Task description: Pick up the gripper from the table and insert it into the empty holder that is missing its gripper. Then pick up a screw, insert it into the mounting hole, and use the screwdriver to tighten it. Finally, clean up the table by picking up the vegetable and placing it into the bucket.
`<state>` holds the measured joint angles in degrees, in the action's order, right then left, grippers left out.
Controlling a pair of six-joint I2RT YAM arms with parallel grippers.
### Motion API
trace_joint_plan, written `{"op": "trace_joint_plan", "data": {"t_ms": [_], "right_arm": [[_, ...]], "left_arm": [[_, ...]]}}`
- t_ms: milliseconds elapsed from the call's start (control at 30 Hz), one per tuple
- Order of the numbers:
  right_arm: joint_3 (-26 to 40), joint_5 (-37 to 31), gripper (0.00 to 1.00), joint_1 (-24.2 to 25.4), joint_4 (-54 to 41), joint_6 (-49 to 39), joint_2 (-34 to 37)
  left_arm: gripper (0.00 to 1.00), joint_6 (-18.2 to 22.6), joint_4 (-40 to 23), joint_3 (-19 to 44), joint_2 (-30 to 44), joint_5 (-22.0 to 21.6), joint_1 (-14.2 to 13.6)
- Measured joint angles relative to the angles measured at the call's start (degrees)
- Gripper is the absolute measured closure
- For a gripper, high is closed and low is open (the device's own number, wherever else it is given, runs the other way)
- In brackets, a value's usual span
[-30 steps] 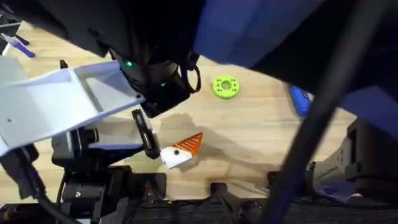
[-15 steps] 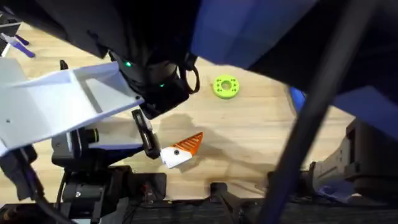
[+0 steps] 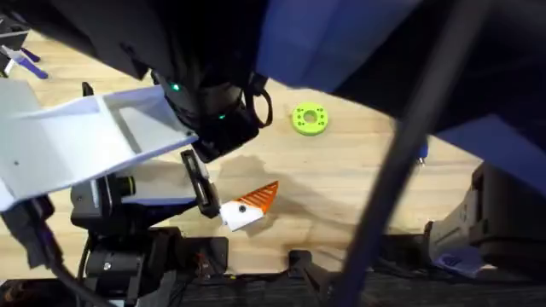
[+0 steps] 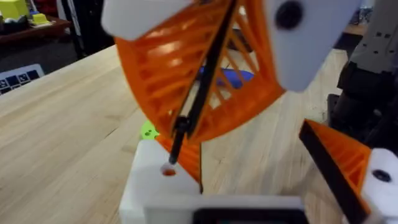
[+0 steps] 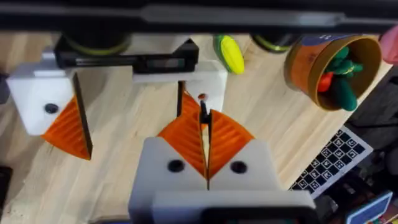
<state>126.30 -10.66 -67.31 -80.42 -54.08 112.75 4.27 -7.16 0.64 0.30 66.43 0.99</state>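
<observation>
In the right wrist view my right gripper (image 5: 205,127) is shut on a small black screw. The screw's tip is at an empty hole (image 5: 202,97) in the white holder (image 5: 211,78). An orange gripper piece (image 5: 185,104) sits in that holder. The left wrist view shows the same screw (image 4: 202,81) slanting down to the hole (image 4: 168,171) in the holder (image 4: 146,183). My left gripper (image 4: 261,186) stands open, its fingers wide apart. A sliver of the blue screwdriver (image 3: 422,153) lies on the table (image 3: 358,188). The yellow-green vegetable (image 5: 231,53) lies beside the orange bucket (image 5: 305,62).
A green ring (image 3: 309,118) lies on the wood beyond the work spot. A second white base with an orange wedge (image 5: 59,115) stands beside the holder. Green and red toys (image 5: 336,78) fill the bucket. A checkered card (image 5: 323,165) lies nearby. Dark arm links hang blurred under the overhead camera.
The blurred dark link at the right of the overhead view has swung left and now covers most of the blue screwdriver. Nothing else has visibly moved.
</observation>
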Motion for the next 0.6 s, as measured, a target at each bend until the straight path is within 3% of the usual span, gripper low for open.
{"op": "trace_joint_plan", "data": {"t_ms": [600], "right_arm": [[0.00, 0.00, 0.995, 0.59, 0.29, 0.00, 0.78]], "left_arm": [[0.015, 0.00, 0.00, 0.00, 0.00, 0.00, 0.00]]}}
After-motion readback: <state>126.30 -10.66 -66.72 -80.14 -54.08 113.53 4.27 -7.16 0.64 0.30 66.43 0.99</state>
